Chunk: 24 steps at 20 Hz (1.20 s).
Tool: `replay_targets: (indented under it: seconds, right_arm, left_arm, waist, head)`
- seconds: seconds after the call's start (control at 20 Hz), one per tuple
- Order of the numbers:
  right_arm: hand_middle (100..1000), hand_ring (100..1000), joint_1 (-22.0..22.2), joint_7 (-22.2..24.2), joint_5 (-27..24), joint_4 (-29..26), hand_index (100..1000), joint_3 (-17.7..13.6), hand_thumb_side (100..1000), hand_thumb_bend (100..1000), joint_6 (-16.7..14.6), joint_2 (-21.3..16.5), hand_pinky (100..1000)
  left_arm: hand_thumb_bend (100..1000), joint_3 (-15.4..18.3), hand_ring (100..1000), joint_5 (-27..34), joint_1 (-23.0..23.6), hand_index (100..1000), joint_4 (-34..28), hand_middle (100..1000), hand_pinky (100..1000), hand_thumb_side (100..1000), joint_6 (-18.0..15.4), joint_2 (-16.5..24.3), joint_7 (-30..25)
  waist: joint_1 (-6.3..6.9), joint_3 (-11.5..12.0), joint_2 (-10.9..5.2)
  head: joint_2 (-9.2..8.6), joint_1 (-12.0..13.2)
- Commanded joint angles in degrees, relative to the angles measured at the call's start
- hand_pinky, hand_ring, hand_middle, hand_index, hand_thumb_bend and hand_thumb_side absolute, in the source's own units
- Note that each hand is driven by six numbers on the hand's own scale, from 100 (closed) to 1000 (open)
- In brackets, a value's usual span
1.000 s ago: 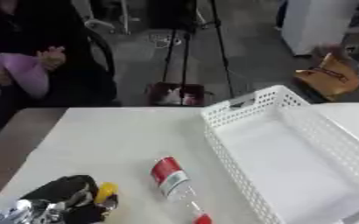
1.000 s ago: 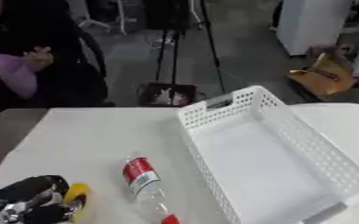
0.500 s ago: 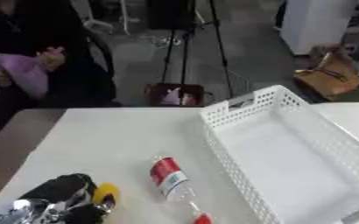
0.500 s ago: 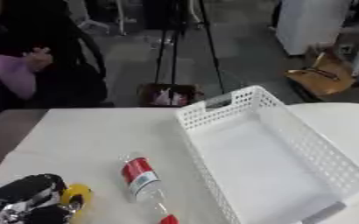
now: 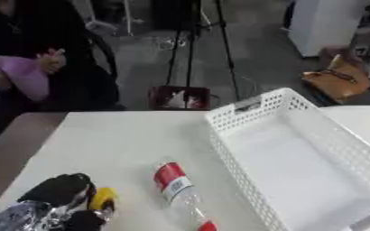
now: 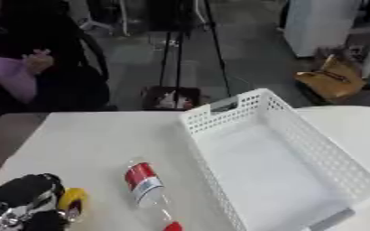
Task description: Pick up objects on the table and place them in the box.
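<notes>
Down at the lower left corner of the view, the left robot hand (image 5: pixel 50 203) rests on the white tabletop (image 5: pixel 117 140), its black and silver fingers curled around a small yellow object (image 5: pixel 102 199) that shows just at its right side; what that object is cannot be made out beyond its colour and rounded shape. Just beside it, toward the middle of the tabletop, a clear plastic bottle (image 5: pixel 178 192) lies on its side, with a red and white label around the upper part of its body and a red cap (image 5: pixel 206 225) pointing toward the near edge. The bottle is apart from the hand and lies to the left of the white perforated box (image 6: pixel 314 149), with a clear gap of open table between them. That box sits at the right of the tabletop, set askew so that one corner points away from the robot, and its floor is bare white. The right robot hand shows in neither view. Beyond the far edge of the tabletop are a grey floor, the legs of a tripod (image 5: pixel 192 40), and a brown bag (image 5: pixel 342 81) lying on the floor at the right.
</notes>
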Motion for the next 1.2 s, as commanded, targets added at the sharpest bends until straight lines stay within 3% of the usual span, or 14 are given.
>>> replay_targets:
  seconds: [0.05, 0.8, 1.2]
  right_arm:
    - [613, 471, -0.1, -3.3, -0.3, -1.1, 664, -0.5, 561, 100, -3.6, -1.4, 651]
    - [612, 470, -0.2, -3.3, -0.3, -1.1, 662, -0.5, 555, 100, -3.4, -1.7, 650]
    - [612, 470, -0.2, -3.3, -0.4, -1.1, 662, -0.4, 552, 100, -3.3, -1.9, 649]
  left_arm:
    - [100, 0.4, 771, -1.7, -0.1, 578, -0.9, 663, 752, 551, 14.4, 2.0, -14.9]
    - [100, 1.9, 734, -7.6, -1.6, 546, -6.1, 605, 720, 425, 14.4, 1.8, -11.3]
    - [100, 2.1, 720, -7.3, -3.8, 534, -6.2, 586, 711, 394, 14.4, 1.0, -7.2]
  waist:
    - [-0.18, 0.0, -1.05]
    - [-0.09, 0.2, -1.37]
    - [-0.14, 0.2, -1.68]
  head:
    - [-0.90, -0.1]
    - [-0.86, -0.3]
    - [-0.86, -0.5]
